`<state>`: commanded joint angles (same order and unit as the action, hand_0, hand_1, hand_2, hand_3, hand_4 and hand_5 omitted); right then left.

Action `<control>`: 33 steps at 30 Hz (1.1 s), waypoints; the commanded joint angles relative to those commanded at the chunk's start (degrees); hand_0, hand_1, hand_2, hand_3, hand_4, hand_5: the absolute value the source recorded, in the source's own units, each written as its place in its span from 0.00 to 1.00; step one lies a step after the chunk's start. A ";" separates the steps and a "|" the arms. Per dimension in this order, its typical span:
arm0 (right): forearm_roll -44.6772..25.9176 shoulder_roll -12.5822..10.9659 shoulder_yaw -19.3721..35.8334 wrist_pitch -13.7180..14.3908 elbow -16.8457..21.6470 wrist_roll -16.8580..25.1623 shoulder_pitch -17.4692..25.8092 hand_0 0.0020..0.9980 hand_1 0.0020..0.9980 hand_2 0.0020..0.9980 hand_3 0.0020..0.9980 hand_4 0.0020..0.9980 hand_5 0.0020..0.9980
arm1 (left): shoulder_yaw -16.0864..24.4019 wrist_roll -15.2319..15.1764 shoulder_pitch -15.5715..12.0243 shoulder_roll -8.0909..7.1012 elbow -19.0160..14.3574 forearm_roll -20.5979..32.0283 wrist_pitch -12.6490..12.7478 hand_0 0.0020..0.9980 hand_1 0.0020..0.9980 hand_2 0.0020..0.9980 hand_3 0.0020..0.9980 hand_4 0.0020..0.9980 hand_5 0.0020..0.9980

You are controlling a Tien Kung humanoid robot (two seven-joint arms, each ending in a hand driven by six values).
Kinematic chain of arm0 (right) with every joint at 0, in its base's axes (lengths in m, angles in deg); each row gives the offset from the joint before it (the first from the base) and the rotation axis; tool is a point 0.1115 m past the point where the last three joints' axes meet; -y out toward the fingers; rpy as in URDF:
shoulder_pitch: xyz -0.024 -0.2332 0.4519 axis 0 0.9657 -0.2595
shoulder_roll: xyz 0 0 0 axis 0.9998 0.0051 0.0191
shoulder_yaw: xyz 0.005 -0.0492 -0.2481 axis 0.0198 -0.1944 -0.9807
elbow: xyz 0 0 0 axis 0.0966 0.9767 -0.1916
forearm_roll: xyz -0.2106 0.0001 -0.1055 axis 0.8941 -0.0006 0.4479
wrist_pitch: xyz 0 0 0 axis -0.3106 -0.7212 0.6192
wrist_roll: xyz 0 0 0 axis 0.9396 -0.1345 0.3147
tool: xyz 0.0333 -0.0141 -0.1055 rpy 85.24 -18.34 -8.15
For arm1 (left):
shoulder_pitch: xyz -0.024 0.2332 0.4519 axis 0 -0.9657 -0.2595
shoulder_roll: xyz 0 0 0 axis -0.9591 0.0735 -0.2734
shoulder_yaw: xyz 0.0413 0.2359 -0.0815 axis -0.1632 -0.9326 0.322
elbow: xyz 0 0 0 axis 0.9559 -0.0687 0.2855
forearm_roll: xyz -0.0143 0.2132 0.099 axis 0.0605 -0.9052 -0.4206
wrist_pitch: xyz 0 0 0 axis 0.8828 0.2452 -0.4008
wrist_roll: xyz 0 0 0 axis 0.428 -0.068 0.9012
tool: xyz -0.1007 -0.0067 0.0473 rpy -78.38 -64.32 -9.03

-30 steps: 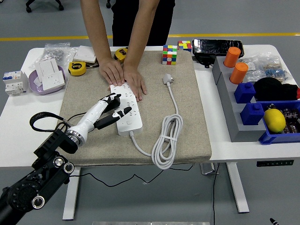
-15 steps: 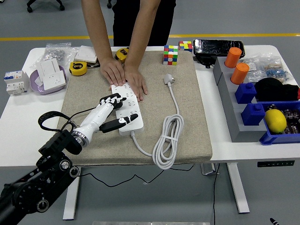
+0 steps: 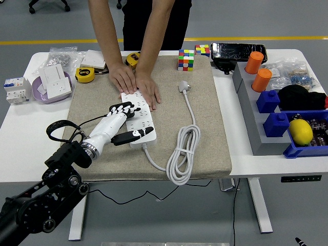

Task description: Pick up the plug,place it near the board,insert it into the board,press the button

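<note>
Left hand (image 3: 122,123) is over the board (image 3: 137,119), holding a black plug; person's hands (image 3: 134,83) pin its far end; the board's own white plug (image 3: 183,86) lies apart.

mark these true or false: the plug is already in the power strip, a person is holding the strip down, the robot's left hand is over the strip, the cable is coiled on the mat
1. The plug is inserted in the power strip. False: it is still in the left hand, over the strip.
2. A person's hands press on the strip's far end. True.
3. The left hand is over the strip, holding the plug. True.
4. The cable lies stretched out straight. False: it is coiled in loops near the mat's front edge.
</note>
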<state>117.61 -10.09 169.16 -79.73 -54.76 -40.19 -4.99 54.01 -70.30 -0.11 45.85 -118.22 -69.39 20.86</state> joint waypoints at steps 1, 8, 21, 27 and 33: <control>-0.04 0.00 -0.02 0.00 0.00 0.01 -0.02 0.83 0.76 0.75 0.78 1.00 0.97 | -0.15 0.06 -0.04 -0.04 -0.02 -0.08 -0.03 1.00 1.00 0.95 0.93 1.00 1.00; -0.03 -0.04 0.00 0.01 0.00 -0.05 -0.01 0.83 0.76 0.75 0.78 1.00 0.97 | -0.17 0.07 -0.02 0.03 -0.78 -1.07 0.24 1.00 1.00 0.95 0.93 1.00 1.00; 0.15 -0.14 0.02 0.01 0.00 -0.10 -0.01 0.83 0.76 0.75 0.78 1.00 0.97 | 1.43 -1.06 -0.21 -0.08 -6.77 -1.29 2.49 1.00 1.00 0.94 0.92 1.00 1.00; 0.09 -0.11 -0.20 0.03 0.00 -0.08 0.01 0.83 0.76 0.75 0.78 1.00 0.97 | 1.50 4.93 -1.52 -0.06 -12.70 0.48 -0.16 0.89 0.88 0.84 0.89 1.00 1.00; 0.23 -0.12 -0.24 0.01 0.00 -0.21 0.19 0.83 0.76 0.75 0.78 1.00 0.97 | 1.44 13.71 -2.48 -0.41 -18.71 -2.06 -3.27 0.41 0.45 0.48 0.84 0.84 0.50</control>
<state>117.84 -10.21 168.92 -79.72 -54.76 -40.41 -4.80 55.46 -56.59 -2.59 45.45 -136.93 -71.45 17.60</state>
